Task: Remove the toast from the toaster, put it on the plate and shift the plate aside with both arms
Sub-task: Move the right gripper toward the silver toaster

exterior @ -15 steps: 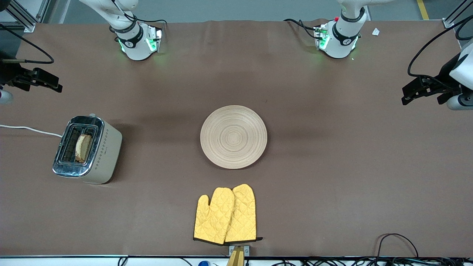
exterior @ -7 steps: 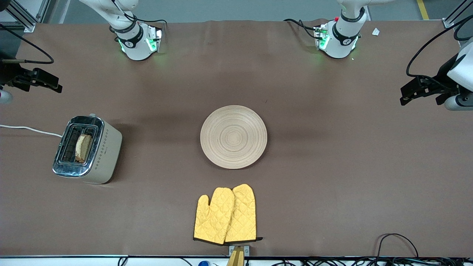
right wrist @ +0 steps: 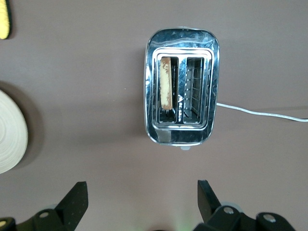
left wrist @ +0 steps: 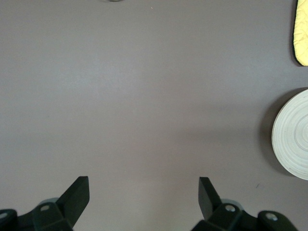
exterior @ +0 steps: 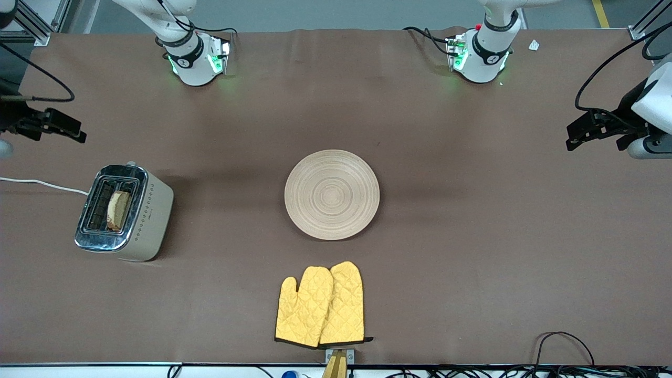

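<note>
Toast (exterior: 118, 209) upright in toaster (exterior: 124, 212); plate (exterior: 332, 194) apart.

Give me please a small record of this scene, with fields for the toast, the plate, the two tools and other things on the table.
toast: upright in one slot of the toaster, not yet taken out
toaster place: toward the right arm's end of the table
plate: mid-table, nothing on it
oven mitts: yellow pair, nearer the front camera than the plate
right tool: open, above the table beside the toaster
left tool: open, over bare table at the left arm's end
</note>
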Available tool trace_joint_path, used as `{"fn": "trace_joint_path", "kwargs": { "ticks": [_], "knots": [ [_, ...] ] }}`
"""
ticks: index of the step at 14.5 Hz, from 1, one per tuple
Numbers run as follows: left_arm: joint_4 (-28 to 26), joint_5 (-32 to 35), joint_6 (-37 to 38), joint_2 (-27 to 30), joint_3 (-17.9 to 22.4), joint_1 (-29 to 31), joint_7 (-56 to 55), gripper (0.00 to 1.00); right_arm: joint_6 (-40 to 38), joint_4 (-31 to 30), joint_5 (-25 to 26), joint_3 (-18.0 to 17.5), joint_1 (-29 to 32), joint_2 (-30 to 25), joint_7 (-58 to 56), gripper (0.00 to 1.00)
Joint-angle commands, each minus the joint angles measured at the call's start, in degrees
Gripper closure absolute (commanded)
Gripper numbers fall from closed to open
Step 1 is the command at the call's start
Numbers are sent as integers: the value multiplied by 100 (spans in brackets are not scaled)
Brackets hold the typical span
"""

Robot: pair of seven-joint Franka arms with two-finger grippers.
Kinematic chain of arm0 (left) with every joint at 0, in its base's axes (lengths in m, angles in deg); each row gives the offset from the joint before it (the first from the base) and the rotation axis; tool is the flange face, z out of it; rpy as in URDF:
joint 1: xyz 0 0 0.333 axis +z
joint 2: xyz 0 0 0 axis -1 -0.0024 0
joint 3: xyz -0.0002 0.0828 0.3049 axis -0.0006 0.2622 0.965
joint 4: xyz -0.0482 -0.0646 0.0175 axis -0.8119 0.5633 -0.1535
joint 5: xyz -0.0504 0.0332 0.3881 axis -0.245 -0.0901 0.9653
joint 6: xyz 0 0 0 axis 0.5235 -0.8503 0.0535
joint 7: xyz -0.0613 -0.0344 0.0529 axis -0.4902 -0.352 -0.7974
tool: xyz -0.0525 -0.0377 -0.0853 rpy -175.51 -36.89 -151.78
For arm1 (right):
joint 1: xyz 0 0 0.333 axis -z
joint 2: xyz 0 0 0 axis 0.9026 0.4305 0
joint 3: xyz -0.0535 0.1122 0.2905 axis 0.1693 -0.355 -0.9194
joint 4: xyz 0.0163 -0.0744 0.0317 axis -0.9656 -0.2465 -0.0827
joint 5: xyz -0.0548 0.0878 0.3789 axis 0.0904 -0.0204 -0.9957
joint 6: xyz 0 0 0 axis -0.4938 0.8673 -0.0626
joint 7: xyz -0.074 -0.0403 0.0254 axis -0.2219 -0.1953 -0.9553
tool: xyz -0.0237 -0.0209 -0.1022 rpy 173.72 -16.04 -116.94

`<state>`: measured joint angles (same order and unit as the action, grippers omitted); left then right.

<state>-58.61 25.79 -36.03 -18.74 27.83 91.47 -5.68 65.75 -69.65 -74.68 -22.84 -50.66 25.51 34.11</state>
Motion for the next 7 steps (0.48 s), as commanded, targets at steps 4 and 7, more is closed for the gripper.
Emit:
{"fn": "trace_joint_path", "kwargs": {
  "ticks": [4,7],
  "knots": [
    [128,103,-2,-68,-51,-20,-38,0,902,-103,23,-28,172,863,-351,0],
    [128,103,7,-68,-51,-20,-38,0,1271,-147,225,-28,146,1224,-351,0]
  ]
}}
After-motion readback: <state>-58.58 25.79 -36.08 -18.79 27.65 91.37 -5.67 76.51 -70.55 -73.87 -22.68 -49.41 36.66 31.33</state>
